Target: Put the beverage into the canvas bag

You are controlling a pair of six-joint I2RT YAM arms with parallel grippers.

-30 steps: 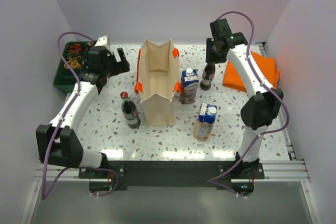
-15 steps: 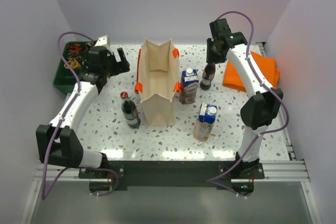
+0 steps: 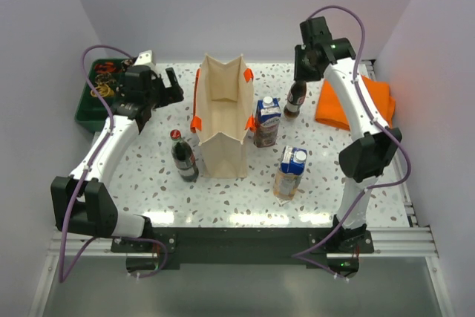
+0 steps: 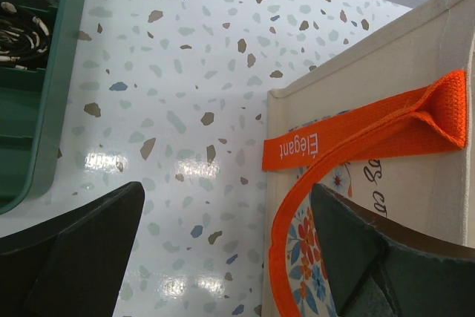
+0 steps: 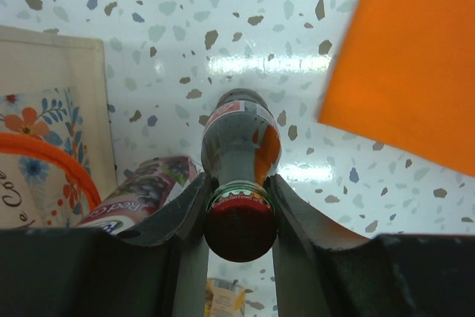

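At right gripper (image 5: 237, 192), jaws clamped on neck of beverage bottle (image 5: 239, 135) under red cap (image 5: 239, 231); bottle upright, right of canvas bag (image 3: 223, 120), not yet inside. Left gripper (image 4: 226, 192): jaws wide, holding nothing, beside bag's orange handle (image 4: 356, 139). Grasp done; judged remaining: carry over bag mouth, lower, release.

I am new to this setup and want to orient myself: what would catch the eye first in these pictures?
The tall canvas bag with orange handles stands open in the middle of the table. Farther right, the right gripper has its jaws shut on the neck of a dark bottle. A bright orange cloth lies flat at the far right.
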